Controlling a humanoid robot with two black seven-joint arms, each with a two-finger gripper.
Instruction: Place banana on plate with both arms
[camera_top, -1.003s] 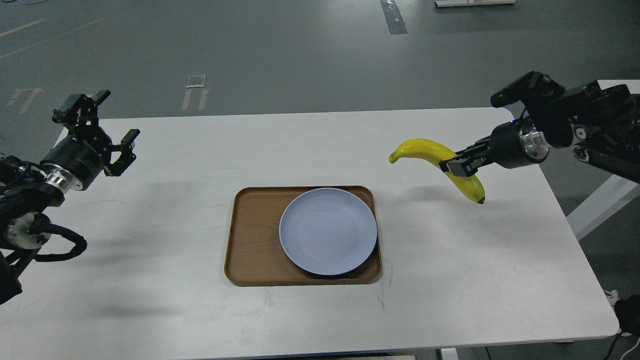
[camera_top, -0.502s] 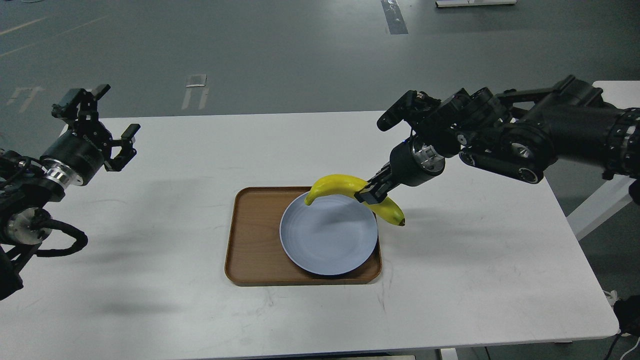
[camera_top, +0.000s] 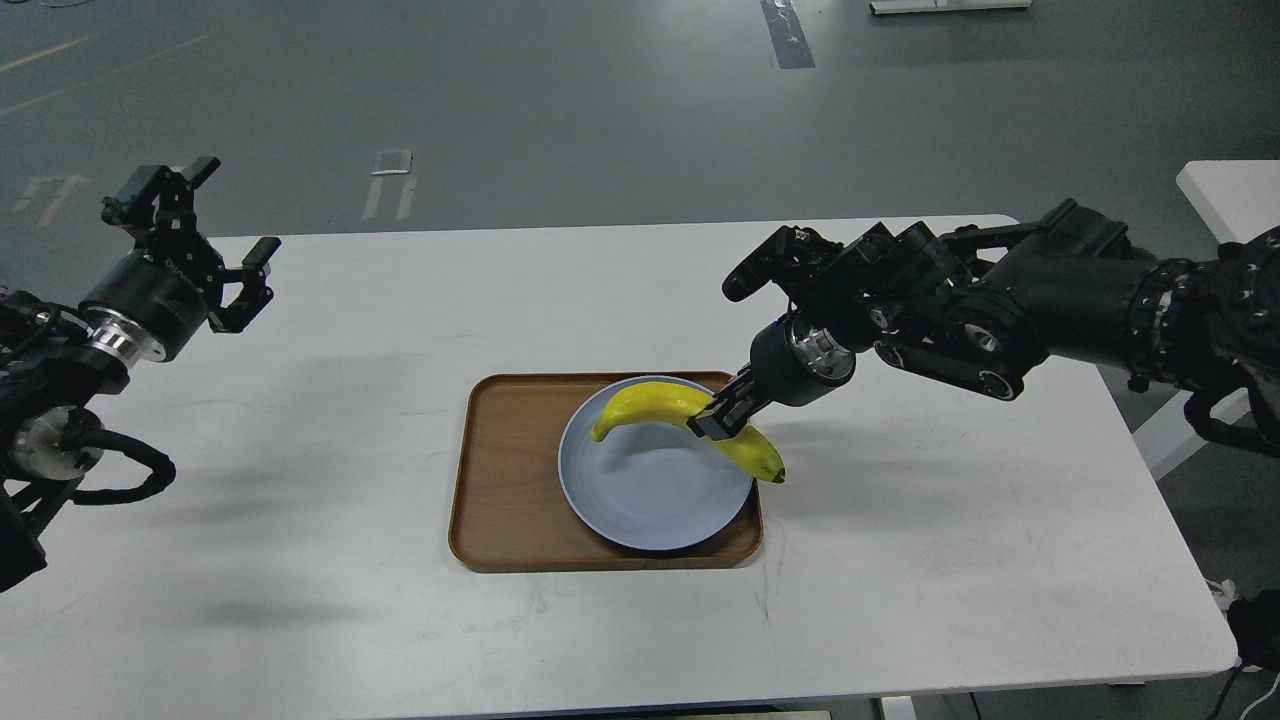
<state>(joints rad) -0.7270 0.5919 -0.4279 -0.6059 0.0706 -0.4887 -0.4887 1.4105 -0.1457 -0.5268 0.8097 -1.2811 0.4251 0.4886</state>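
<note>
My right gripper (camera_top: 716, 421) is shut on the yellow banana (camera_top: 655, 403) near its middle. It holds the banana just above the far right part of the pale blue plate (camera_top: 640, 490). The stem end points left over the plate and the dark tip hangs past the plate's right rim. The plate lies on the right side of a brown wooden tray (camera_top: 500, 480). My left gripper (camera_top: 205, 245) is open and empty, raised over the table's far left edge, well away from the plate.
The white table (camera_top: 950, 560) carries only the tray with the plate. Its right edge and near edge are in view, with grey floor beyond. My right arm reaches in across the table's right half.
My right gripper has carried the banana from the right side of the table leftward and down over the plate. My left gripper has risen slightly and stayed open.
</note>
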